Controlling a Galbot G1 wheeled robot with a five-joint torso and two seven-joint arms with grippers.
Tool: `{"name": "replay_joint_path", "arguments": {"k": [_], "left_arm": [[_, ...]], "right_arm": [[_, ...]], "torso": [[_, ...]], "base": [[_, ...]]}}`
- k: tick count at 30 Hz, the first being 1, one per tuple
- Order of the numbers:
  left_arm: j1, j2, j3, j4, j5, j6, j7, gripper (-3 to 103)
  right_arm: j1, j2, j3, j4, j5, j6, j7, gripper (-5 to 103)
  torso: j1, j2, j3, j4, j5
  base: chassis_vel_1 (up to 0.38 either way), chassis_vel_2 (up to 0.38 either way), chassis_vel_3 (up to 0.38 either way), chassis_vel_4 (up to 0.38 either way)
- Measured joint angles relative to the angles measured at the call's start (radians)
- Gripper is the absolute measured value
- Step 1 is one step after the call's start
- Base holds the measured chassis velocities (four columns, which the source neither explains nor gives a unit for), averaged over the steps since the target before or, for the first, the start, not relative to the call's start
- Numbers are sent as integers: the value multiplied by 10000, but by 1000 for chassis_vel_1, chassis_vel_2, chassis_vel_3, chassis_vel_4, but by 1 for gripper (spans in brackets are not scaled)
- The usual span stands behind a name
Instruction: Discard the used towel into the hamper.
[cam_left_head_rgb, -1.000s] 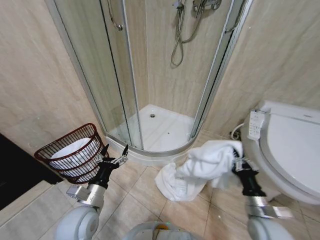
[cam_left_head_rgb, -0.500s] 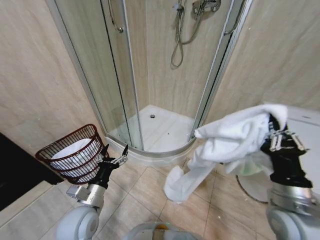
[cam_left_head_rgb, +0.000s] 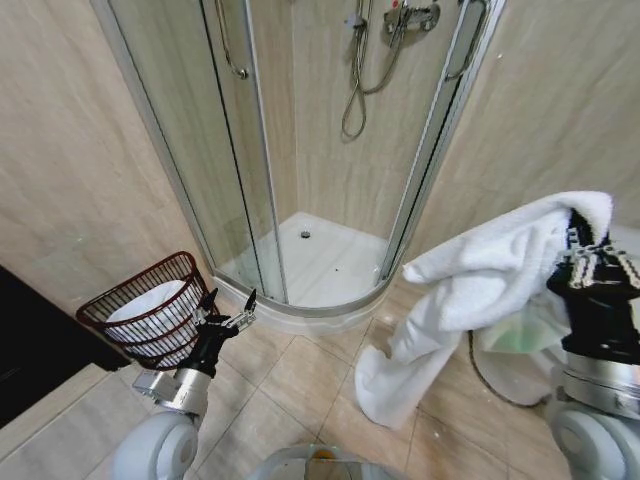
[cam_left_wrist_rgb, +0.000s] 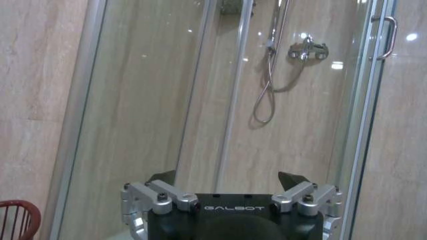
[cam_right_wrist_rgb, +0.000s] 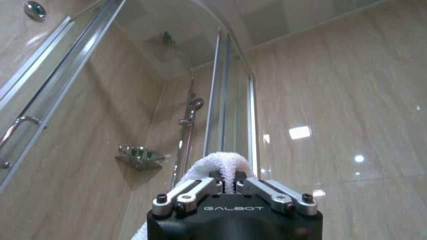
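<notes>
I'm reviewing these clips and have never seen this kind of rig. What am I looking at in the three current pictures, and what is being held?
This is a wheeled robot with two arms in a bathroom. The head camera looks down and forward: the right gripper, raised at the right, is shut on a white towel that hangs free above the tiled floor. The left gripper waits open, low, beside the hamper, a reddish wire basket with something white inside. The other two pictures come from cameras on each wrist, looking past the fingers toward the shower enclosure; the right one shows towel pinched between the fingers.

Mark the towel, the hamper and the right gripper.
towel (cam_left_head_rgb: 490, 265): head view, on the draped middle fold.
hamper (cam_left_head_rgb: 135, 290): head view, on its front rim.
right gripper (cam_right_wrist_rgb: 229, 184): right wrist view, between its fingertips.
</notes>
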Motion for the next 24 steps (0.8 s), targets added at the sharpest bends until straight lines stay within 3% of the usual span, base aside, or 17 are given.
{"name": "replay_joint_path", "arguments": {"k": [8,24], "left_arm": [[0,0,0,0,0,0,0,100],[0,0,0,1,0,0,0,100]], "right_arm": [[130,-469,497,-17,299,-5,115,5],[330,-681,824,-33,626,319,23,5]], "torso": [[114,360,251,0,0],[333,979,655,0,-1]], "base": [[0,0,0,0],[0,0,0,0]]}}
